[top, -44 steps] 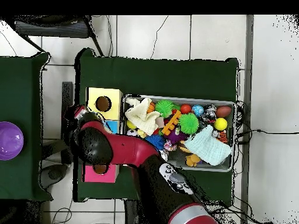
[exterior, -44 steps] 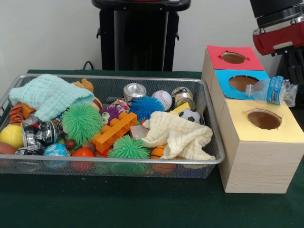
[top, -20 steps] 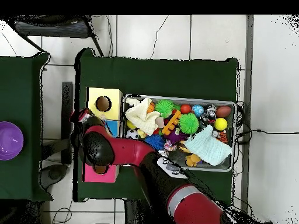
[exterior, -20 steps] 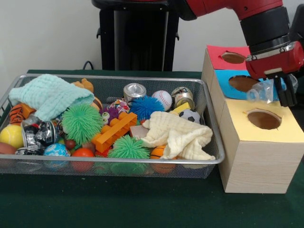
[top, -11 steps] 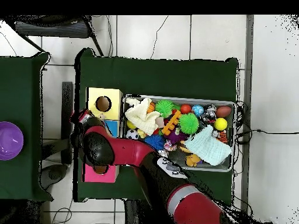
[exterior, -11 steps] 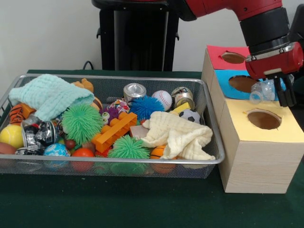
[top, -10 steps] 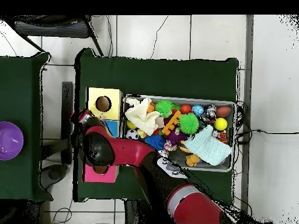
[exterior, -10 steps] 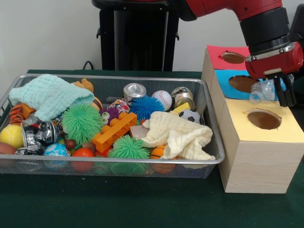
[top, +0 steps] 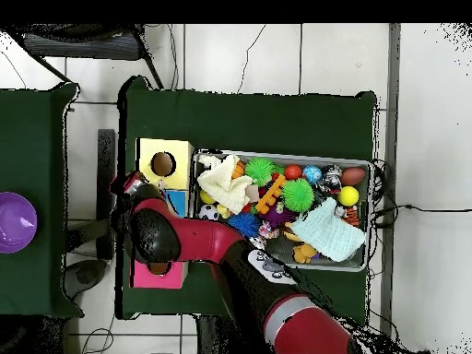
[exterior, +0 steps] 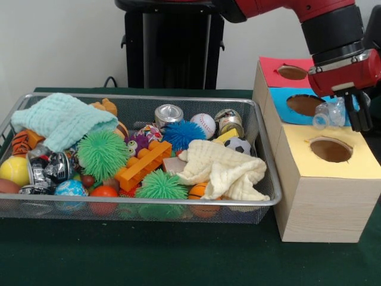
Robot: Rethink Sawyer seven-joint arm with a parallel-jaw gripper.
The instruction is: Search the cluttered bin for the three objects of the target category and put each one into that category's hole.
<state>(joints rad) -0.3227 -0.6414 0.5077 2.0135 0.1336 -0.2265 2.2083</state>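
While the red and black arm reaches down over the row of boxes, a crumpled clear plastic bottle is gripped by the gripper, the black fingers being clamped on its far end. The bottle is held level above the blue-topped box, just beside that box's round hole and over the edge shared with the yellow-topped box, whose own hole lies below it. A red-topped box is set behind the blue one. In the overhead view the blue top is largely covered by the arm. To the side, the wire mesh bin is seen filled with clutter: a mint green cloth, a cream cloth, green spiky balls, a blue spiky ball, an orange block piece, a baseball, a small soccer ball and metal cans. Everything is set on a dark green table.
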